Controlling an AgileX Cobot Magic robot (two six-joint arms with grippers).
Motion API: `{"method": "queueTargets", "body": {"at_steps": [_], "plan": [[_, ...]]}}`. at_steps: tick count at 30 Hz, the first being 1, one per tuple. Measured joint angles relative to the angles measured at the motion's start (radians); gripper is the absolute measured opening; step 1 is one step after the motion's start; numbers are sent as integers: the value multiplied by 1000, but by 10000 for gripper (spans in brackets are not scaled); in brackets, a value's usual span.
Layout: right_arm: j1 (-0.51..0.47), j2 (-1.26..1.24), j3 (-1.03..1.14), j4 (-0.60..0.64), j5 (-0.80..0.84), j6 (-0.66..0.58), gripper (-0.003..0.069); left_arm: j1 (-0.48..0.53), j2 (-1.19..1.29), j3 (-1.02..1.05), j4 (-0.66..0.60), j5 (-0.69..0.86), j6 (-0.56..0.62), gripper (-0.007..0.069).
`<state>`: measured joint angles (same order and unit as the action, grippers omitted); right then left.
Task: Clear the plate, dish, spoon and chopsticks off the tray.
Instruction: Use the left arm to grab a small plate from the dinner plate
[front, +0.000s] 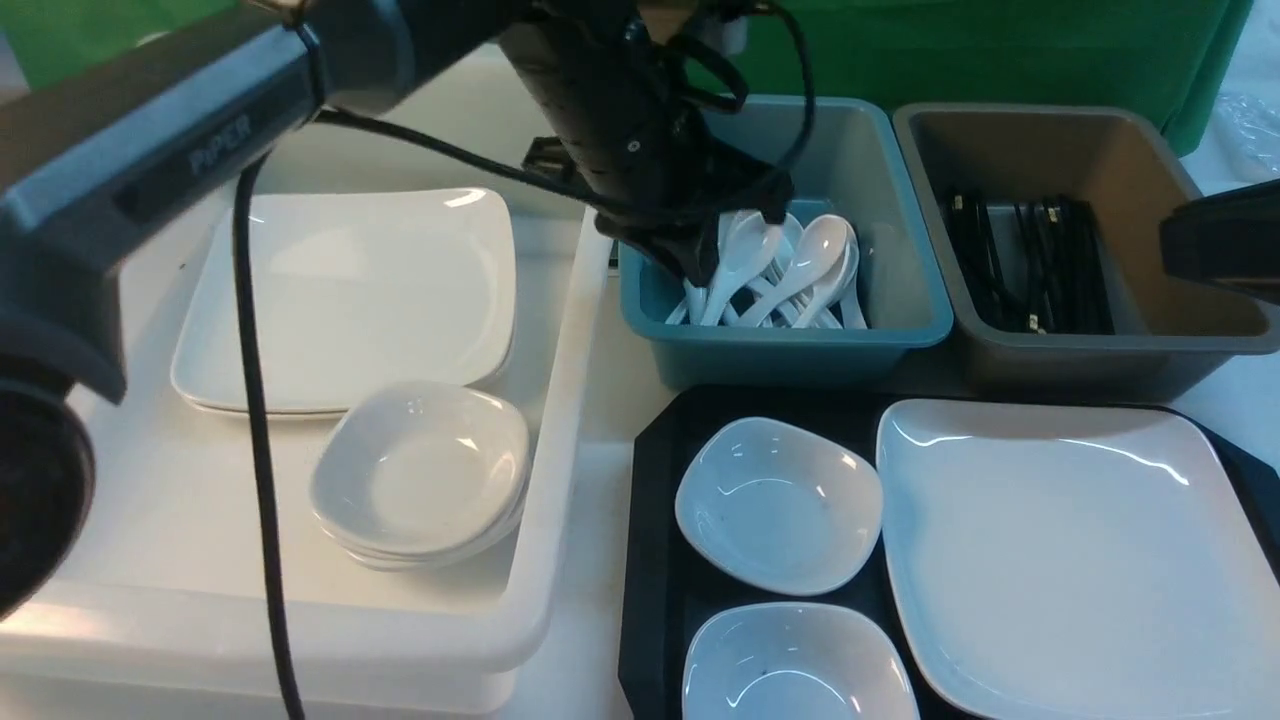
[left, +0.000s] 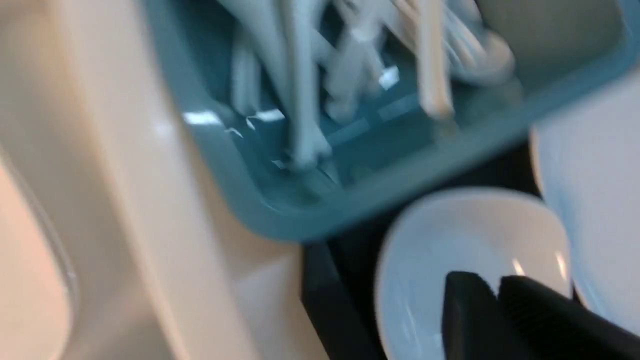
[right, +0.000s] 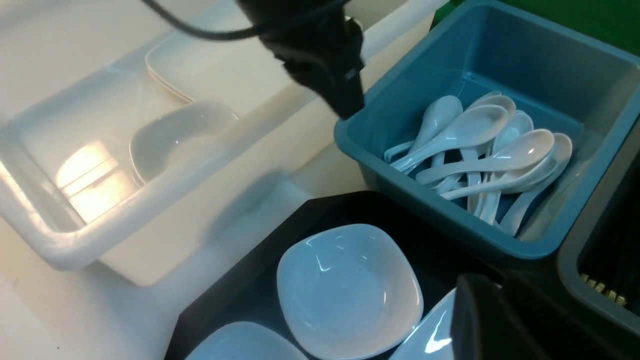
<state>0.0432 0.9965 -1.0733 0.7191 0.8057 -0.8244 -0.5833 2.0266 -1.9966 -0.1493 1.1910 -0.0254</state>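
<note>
The left gripper (right: 349, 106), jaws closed on nothing, hangs over the teal tub (front: 780, 345) at its near rim. The right gripper (front: 1215, 240) is nearly shut. The plate (front: 1070, 540), far dish (front: 780, 505) and near dish (front: 795, 665) lie on the tray (front: 650, 560) at the worktop's near right. A drop toward a dish could clip that rim, and the glossy ware may slip from a pinch.
</note>
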Motion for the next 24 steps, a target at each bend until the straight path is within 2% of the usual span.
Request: {"method": "queueTargets", "body": {"at_steps": [2,6,13,16,19,22,24], "plan": [[0,0,0,0,1,0,90,-33,-20,35,1,8,13,21],[0,0,0,1,23,9,90,-166,-78,206,14,24,18,2],[0,0,0,2,77,19,91,-261,-68,371,36,27,-43,30],[0,0,0,2,160,5,91,-276,-68,401,70,-2,-68,90],[0,0,0,-13,268,4,90,-275,-64,410,120,-21,-86,213],[0,0,0,-54,352,71,71,-275,-52,410,144,-29,-88,321],[1,-1,1,-129,357,170,37,-275,-26,410,149,-36,-90,415]]}}
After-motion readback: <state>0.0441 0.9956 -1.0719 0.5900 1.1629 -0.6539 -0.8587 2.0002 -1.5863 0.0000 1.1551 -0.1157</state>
